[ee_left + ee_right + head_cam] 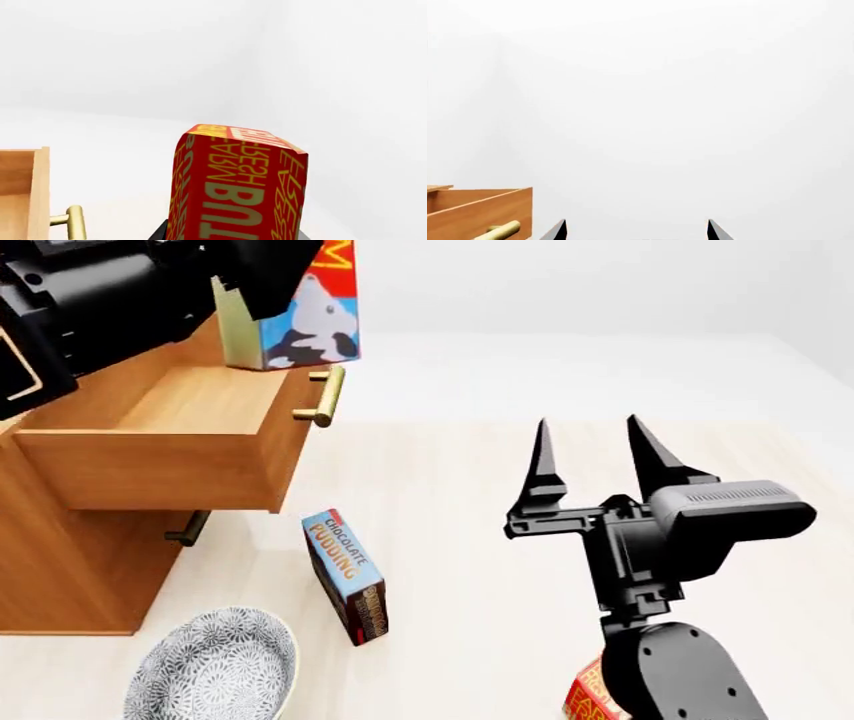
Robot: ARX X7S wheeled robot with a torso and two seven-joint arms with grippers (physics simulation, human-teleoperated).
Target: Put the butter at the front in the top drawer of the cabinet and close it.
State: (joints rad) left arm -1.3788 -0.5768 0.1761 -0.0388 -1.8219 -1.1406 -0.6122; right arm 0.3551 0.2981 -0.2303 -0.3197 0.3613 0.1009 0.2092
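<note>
1. The left end effector (274, 280) is mostly cut off at the head view's top edge; it grips one butter (237, 185) carton, lifted over the open top drawer (174, 435).
2. The carton's long axis is roughly upright, its cow picture panel facing the head camera; its top is cropped.
3. The right end effector (598, 465) hangs empty over the counter (534, 380), fingers spread wide and pointing away.
4. A second butter carton (585, 695) peeks out behind the right arm, mostly hidden.
5. One cabinet (60, 550) with two drawers; the lower handle (187, 528) barely shows.
6. One chocolate pudding box (347, 575) and one patterned bowl (214, 665), partly cropped.
</note>
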